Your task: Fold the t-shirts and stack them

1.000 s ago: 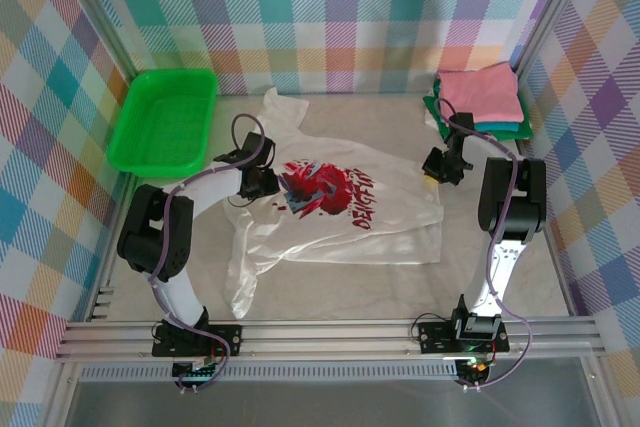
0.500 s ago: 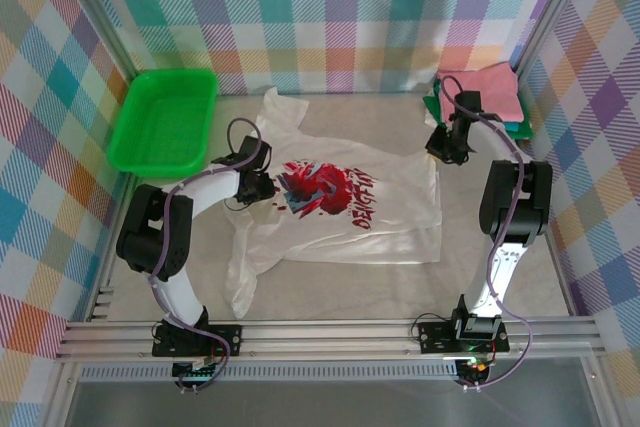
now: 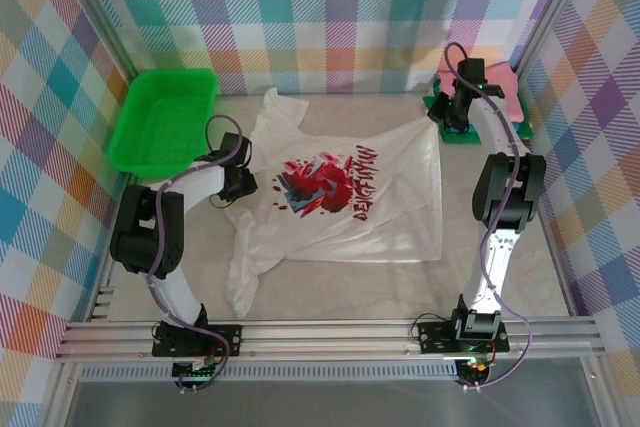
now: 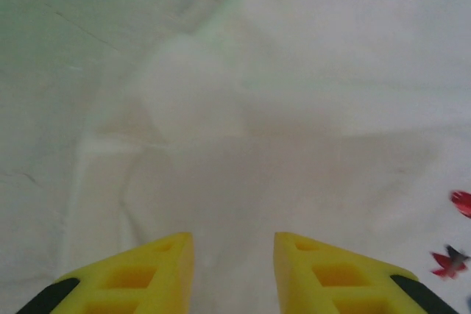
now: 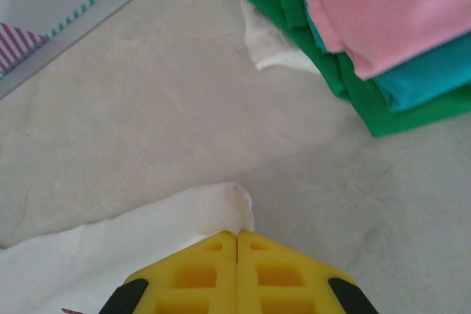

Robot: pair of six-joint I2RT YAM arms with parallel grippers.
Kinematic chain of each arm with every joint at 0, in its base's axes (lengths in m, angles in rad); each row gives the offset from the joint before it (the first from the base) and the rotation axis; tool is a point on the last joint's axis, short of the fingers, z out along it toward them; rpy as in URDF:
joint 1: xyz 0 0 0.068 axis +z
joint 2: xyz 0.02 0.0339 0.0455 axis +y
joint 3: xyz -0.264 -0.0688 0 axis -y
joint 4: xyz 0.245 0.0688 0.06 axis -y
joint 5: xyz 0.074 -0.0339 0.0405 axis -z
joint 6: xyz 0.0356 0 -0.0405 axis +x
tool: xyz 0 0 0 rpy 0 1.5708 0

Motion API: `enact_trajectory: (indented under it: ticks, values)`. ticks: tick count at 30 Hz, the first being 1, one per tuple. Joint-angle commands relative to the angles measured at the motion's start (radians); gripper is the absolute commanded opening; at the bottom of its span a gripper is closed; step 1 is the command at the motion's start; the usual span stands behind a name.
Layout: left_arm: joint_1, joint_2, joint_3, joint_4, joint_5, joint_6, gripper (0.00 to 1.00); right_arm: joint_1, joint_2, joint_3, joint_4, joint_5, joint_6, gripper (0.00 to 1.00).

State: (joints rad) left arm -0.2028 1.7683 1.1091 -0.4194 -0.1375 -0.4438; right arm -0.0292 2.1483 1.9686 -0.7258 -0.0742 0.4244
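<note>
R tool (image 5: 237, 234) tight on white t-shirt (image 3: 340, 237) corner; L tool (image 4: 233, 239) apart above it, blurry; folded stack (image 5: 383, 5) cut off by frame.

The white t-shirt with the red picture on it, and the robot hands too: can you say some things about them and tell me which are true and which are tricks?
1. The right gripper is shut on a corner of the white cloth t-shirt with the red-and-black print. True.
2. The folded pink t-shirt lies at the bottom of the stack. False: it is on top, above the folded teal t-shirt and the folded green t-shirt.
3. The left gripper is shut tight. False: its jaws stand apart above the white shirt.
4. The green plastic tray sits at the far left corner of the table. True.
5. The white shirt is folded on the stack. False: it lies spread out on the table.
</note>
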Motion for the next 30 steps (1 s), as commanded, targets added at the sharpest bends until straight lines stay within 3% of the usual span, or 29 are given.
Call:
enact_trajectory:
  ticks: [1, 8, 12, 14, 18, 20, 25, 30]
  values:
    - [0.028, -0.028, 0.022, -0.041, -0.036, 0.027, 0.35, -0.004, 0.027, 0.111, -0.053, 0.014, -0.035, 0.00]
    - [0.043, -0.049, 0.113, -0.075, -0.033, 0.075, 0.37, -0.003, 0.045, 0.178, -0.093, 0.017, -0.047, 0.00]
    - [0.039, -0.026, 0.212, -0.099, -0.015, 0.108, 0.40, -0.004, 0.053, 0.149, -0.119, 0.048, -0.017, 0.22]
    - [0.038, 0.005, 0.280, -0.128, 0.000, 0.116, 0.42, -0.004, 0.048, 0.137, -0.104, 0.051, -0.012, 0.39]
    - [0.023, 0.015, 0.343, -0.154, 0.009, 0.111, 0.44, 0.009, -0.005, 0.109, -0.126, 0.060, -0.019, 0.43]
    - [0.019, -0.027, 0.295, -0.131, 0.032, 0.074, 0.45, 0.022, -0.091, 0.009, -0.094, 0.069, -0.014, 0.45]
    - [-0.019, -0.240, 0.065, -0.104, 0.109, -0.024, 0.52, 0.084, -0.432, -0.474, 0.133, 0.039, 0.046, 0.49]
    - [-0.140, -0.465, -0.129, -0.303, 0.070, -0.068, 0.58, 0.199, -0.665, -0.870, 0.286, -0.007, 0.054, 0.51]
